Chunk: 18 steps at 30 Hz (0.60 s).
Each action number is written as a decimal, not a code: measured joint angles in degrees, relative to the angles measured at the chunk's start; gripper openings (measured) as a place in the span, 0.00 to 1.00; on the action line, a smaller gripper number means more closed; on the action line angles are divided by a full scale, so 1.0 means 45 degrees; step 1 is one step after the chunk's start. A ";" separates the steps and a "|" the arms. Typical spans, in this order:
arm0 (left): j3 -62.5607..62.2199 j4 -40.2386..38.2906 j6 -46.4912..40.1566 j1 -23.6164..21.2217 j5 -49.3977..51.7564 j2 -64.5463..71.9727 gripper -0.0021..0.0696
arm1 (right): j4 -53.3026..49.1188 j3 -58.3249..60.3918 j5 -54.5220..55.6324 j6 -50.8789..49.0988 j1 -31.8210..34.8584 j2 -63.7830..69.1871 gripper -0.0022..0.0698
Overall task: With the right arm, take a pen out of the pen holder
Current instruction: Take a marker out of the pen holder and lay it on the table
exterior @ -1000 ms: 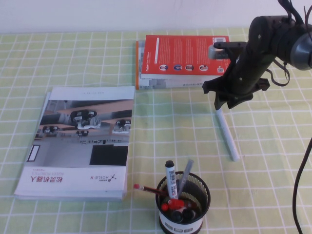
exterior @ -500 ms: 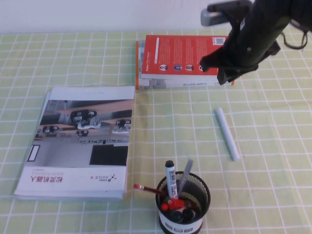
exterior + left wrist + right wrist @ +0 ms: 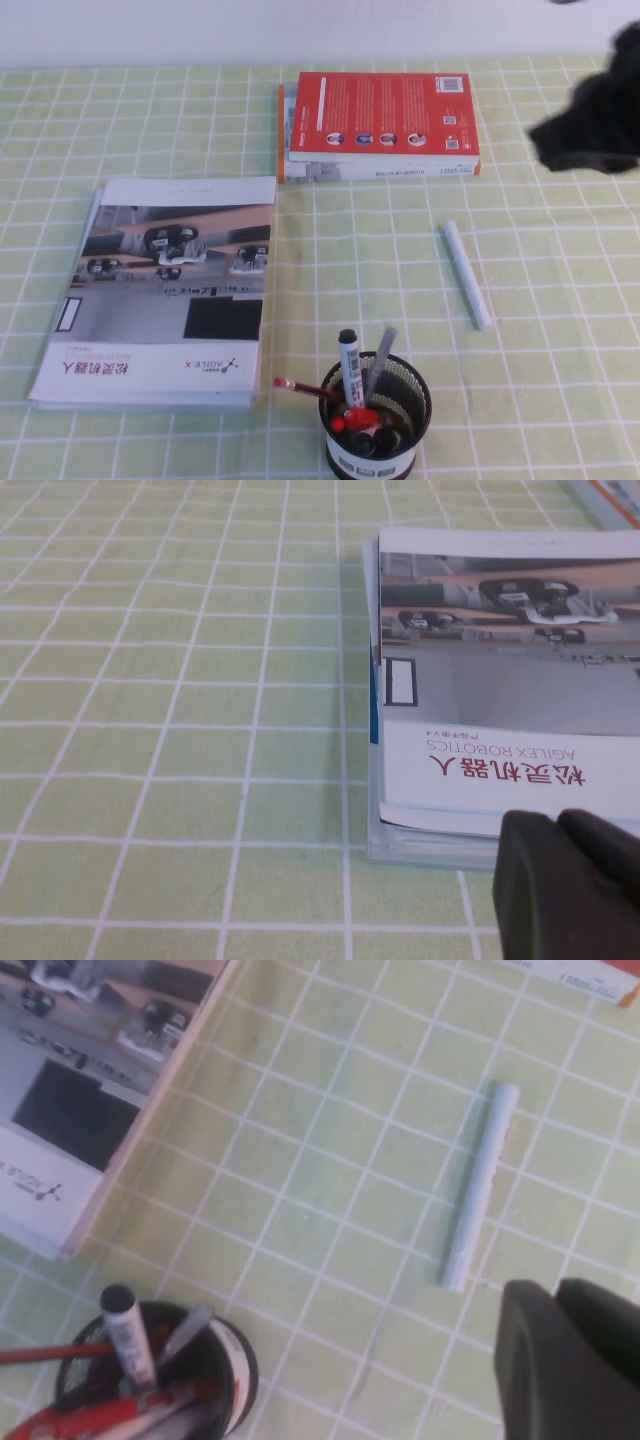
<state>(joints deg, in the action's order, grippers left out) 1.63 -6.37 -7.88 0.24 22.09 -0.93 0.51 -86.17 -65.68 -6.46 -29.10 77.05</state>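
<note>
- Pen (image 3: 467, 273), pale and capped, lies flat on the green checked cloth (image 3: 560, 400). It is outside the pen holder (image 3: 375, 465), on its far side and toward the robot's right, well apart from it. Nothing touches it.
- Pen holder is a black mesh cup with a white band, standing upright at the near edge of the table.
- Standing in the holder: a black-capped marker (image 3: 350, 365), a grey pen (image 3: 380, 358), red-topped items low inside, and a red pencil (image 3: 300, 386) leaning out over the rim toward the robot's left.
- Right gripper (image 3: 570, 1360) has its fingers pressed together and holds nothing. It is up off the cloth, farther from the holder than the pale pen is, and to the holder's right.
- Booklet (image 3: 170, 290) with a grey cover lies flat, left of the holder.
- Red book (image 3: 380, 115) tops a small stack well beyond the holder.
- Left gripper (image 3: 565, 880), fingers together and empty, hangs by the booklet's near corner, left of the holder.
</note>
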 joint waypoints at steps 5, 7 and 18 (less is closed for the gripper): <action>0.0000 0.0000 0.0000 0.0000 0.0000 0.0000 0.02 | -0.0181 0.3271 0.1375 -0.0222 0.0000 -0.3363 0.01; 0.0000 0.0000 0.0000 0.0000 0.0000 0.0000 0.02 | -0.0113 0.4478 0.1405 -0.0219 0.0000 -0.4439 0.01; 0.0000 0.0000 0.0000 0.0000 0.0000 0.0000 0.02 | 0.0129 0.7821 0.1023 -0.0219 0.0000 -0.8070 0.01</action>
<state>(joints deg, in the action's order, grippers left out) 1.63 -6.37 -7.88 0.24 22.09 -0.93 1.09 -50.97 -61.07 -7.44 -29.10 40.73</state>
